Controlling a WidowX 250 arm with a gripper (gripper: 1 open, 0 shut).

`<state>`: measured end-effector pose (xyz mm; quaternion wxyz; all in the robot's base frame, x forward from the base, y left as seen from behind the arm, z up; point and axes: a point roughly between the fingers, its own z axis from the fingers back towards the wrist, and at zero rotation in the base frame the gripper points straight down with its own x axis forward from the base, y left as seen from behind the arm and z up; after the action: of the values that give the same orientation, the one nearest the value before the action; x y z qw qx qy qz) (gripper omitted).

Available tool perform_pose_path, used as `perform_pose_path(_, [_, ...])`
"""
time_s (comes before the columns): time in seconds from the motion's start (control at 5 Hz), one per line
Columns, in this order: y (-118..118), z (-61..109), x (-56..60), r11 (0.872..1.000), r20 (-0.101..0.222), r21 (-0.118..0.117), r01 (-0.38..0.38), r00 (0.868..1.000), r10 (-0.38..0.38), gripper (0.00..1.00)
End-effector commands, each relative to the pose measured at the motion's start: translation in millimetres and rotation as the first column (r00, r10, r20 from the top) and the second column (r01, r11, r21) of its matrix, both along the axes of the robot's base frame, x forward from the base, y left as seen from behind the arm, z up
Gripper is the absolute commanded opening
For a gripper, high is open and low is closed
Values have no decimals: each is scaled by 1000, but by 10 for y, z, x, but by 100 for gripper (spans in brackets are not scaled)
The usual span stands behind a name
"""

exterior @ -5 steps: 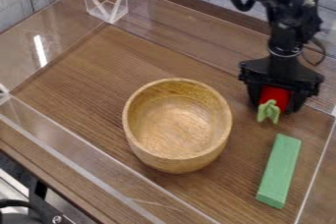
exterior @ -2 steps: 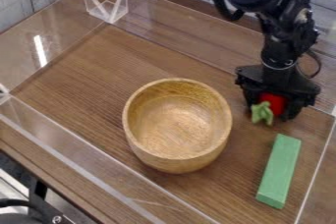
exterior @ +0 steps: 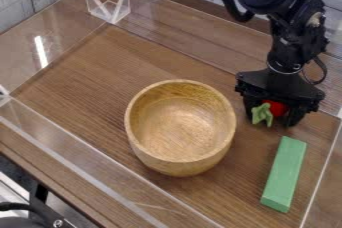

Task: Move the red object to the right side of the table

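The red object [exterior: 273,108], a small strawberry-like toy with a green leafy tip pointing toward the front, lies on the brown wood-grain table [exterior: 107,67] at its right side. My black gripper [exterior: 277,107] points almost straight down over it, open, with a finger on either side of the toy. Most of the toy's upper part is hidden by the gripper body. Whether the fingers touch it I cannot tell.
A large wooden bowl [exterior: 181,125] stands just left of the gripper. A flat green rectangular block [exterior: 283,173] lies in front of it, near the right wall. Clear acrylic walls [exterior: 54,137] edge the table, with a clear bracket [exterior: 107,4] at the back left.
The gripper has shifted slightly toward the left in the view and stayed open. The red toy sits in about the same spot between the fingers.
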<state>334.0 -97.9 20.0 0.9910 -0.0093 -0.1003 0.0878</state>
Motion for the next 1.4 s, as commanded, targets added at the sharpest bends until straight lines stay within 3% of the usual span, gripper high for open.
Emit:
perform_pose_path(0.0, [94, 289, 95, 1000, 60, -18, -24, 998, 25, 100])
perform_pose_path(0.4, [25, 460, 151, 999, 112, -33, -8, 994, 12, 100])
perform_pose_path(0.8, [225, 624, 4, 992, 141, -50, -117, 982, 123, 100])
perform_pose_path(1.2, [583, 992, 119, 967, 199, -57, -248, 946, 254, 100])
